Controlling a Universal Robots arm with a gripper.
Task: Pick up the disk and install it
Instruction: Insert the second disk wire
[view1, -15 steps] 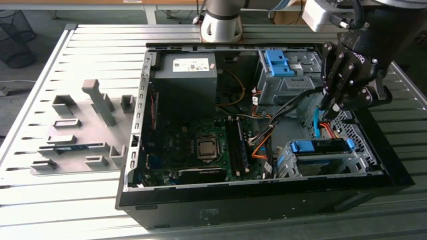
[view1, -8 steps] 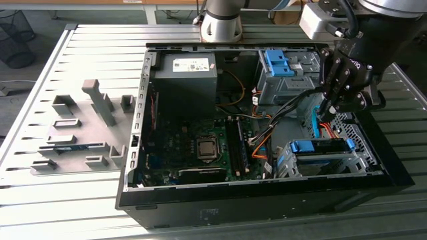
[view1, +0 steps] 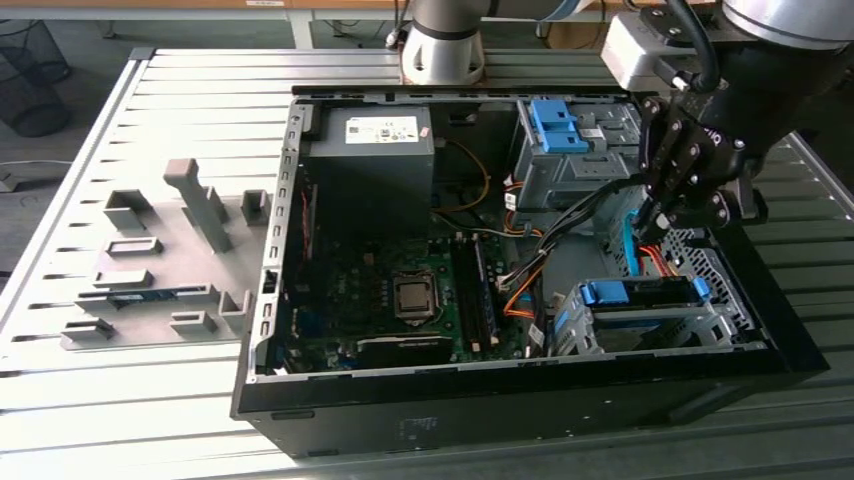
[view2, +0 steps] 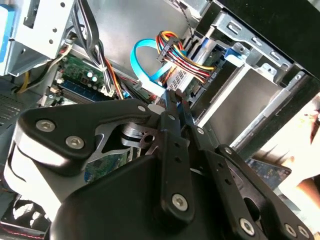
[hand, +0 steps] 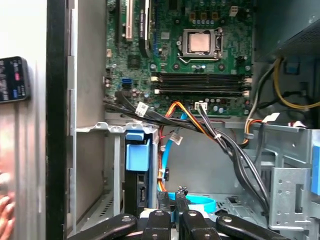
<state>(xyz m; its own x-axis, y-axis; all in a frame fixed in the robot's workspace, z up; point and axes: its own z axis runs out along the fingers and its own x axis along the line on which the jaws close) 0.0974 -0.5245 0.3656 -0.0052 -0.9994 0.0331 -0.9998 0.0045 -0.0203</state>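
While the black claw (view1: 663, 222) hung inside the open black computer case (view1: 534, 385) on the slatted grey metal table (view1: 160, 130), its fingers (view2: 172, 107) were pinched on a looping light-blue flat cable (view2: 145, 67), right by a bundle of coloured wires (view2: 175, 47). That silver hard drive in its blue plastic carrier (view1: 641, 295) sat in the grey metal cage at the case's front corner, on the exterior view's right, just below the claw. Green motherboard (hand: 200, 50) lay further in, and a grey power-supply box (view1: 374, 150) sat at the back.
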